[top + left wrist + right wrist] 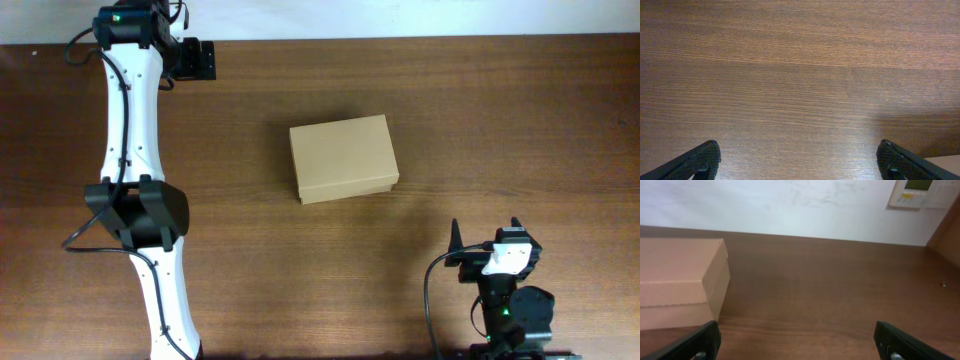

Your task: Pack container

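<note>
L arm (128, 110): long white links, black joint housings, thin black cable (68, 242) looping off the side. Green LED (118, 17) lit on the black housing just behind the fingers. L gripper (203, 60): all black, blocky. R arm (512, 305): black body, white shell right behind its fingers, black cable curving off, green LED further back. Wrist cams: L fingers (700, 161) and R fingers (695, 342) are matte black w/ rounded tips.

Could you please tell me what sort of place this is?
Probably an indoor lab or office workbench: a wood-grain table, a white wall behind it, and a control panel mounted there.
</note>
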